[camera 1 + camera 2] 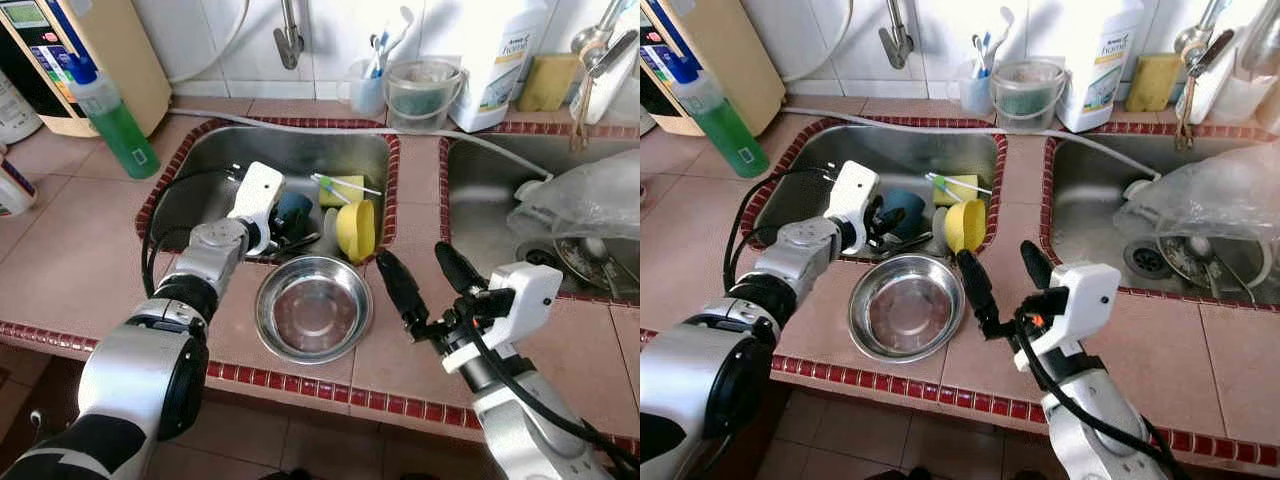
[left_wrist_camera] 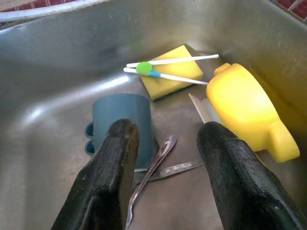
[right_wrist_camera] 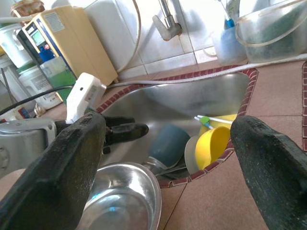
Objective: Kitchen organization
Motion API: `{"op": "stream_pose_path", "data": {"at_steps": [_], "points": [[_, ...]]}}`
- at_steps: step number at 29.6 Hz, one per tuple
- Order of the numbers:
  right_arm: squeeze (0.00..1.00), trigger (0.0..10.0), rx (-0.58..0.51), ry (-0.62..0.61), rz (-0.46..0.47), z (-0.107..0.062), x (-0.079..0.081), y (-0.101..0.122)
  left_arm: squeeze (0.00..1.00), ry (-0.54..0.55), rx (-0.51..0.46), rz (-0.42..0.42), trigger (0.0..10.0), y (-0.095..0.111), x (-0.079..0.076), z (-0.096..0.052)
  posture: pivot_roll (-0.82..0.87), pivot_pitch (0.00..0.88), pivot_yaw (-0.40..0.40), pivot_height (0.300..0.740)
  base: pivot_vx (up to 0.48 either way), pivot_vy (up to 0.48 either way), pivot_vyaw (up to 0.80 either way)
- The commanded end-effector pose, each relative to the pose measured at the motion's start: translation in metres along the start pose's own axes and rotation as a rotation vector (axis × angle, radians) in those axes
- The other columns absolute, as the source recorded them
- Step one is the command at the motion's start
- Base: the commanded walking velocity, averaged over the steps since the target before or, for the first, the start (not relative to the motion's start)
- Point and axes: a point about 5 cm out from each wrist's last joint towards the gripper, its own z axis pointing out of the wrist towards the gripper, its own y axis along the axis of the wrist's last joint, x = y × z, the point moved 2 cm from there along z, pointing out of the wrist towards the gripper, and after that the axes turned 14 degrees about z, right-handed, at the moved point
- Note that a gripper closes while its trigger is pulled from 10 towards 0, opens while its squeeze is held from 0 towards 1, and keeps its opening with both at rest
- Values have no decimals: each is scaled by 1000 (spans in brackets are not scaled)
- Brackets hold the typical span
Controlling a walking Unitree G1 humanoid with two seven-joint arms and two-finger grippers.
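Observation:
My left gripper [image 2: 165, 129] is down in the left sink [image 1: 280, 145], open. Its fingers straddle a spoon and a knife [image 2: 160, 158] on the sink floor, and one fingertip is right beside a blue cup [image 2: 122, 115] lying there. A yellow cup [image 1: 357, 230] leans on its side against the sink's front right corner. Behind it are a yellow sponge [image 2: 170, 72] and white training chopsticks [image 2: 168, 62]. A steel bowl [image 1: 313, 308] stands upright on the counter in front of the sink. My right gripper [image 1: 415, 255] hovers open over the counter just right of the bowl, holding nothing.
A green soap bottle [image 1: 115, 120] and a beige microwave oven [image 1: 90, 50] stand at back left. A faucet [image 1: 290, 40], toothbrush cup [image 1: 368, 90], clear tub [image 1: 422, 92] and white detergent bottle [image 1: 497, 60] line the back. The right sink holds a plastic bag [image 1: 590, 200].

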Motion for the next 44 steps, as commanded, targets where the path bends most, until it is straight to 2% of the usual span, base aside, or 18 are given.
{"op": "stream_pose_path", "data": {"at_steps": [1,13,17,18,22,28,32,34,38,39,40,44], "points": [[0,10000,-14,-1,0,3,0,0,1000,18,-22,-2,10000,7,11,-3,-222,139,142,740,0,0,0],[0,10000,-65,16,-15,28,-7,1,1000,63,-165,-67,10000,21,22,-8,-161,92,110,740,0,0,0],[0,10000,-63,25,-19,33,-9,-2,1000,80,-196,-57,10000,23,26,-12,-132,77,95,740,0,0,0],[0,10000,-61,27,-22,34,-9,-3,0,84,-205,-67,10000,24,27,-13,-128,76,94,740,0,0,0],[0,10000,-52,36,-45,40,-10,-6,0,109,-251,-83,10000,24,29,-18,-114,69,84,740,0,0,0],[0,10000,-62,11,-135,48,-16,-10,0,197,-326,-99,10000,19,30,-30,-106,56,77,740,0,0,0],[0,10000,-136,-67,-221,52,-29,-5,0,255,-388,-92,10000,11,22,-47,-102,38,69,740,0,0,0],[0,10000,-148,-84,-230,52,-32,-4,0,260,-397,-95,10000,10,20,-49,-99,33,66,740,0,0,0],[0,10000,-226,-183,-315,50,-47,5,0,299,-428,-152,10000,2,14,-61,-103,17,63,740,0,0,0],[0,10000,-234,-206,-379,48,-52,7,0,287,-425,-123,10000,-4,9,-67,-105,17,62,740,0,0,0],[0,10000,-227,-210,-405,47,-54,6,0,280,-422,-112,10000,-5,8,-68,-105,17,62,740,0,0,0],[0,10000,-213,-247,-464,48,-63,1,0,304,-398,-175,10000,-16,6,-74,-104,7,49,740,0,0,0]]}}
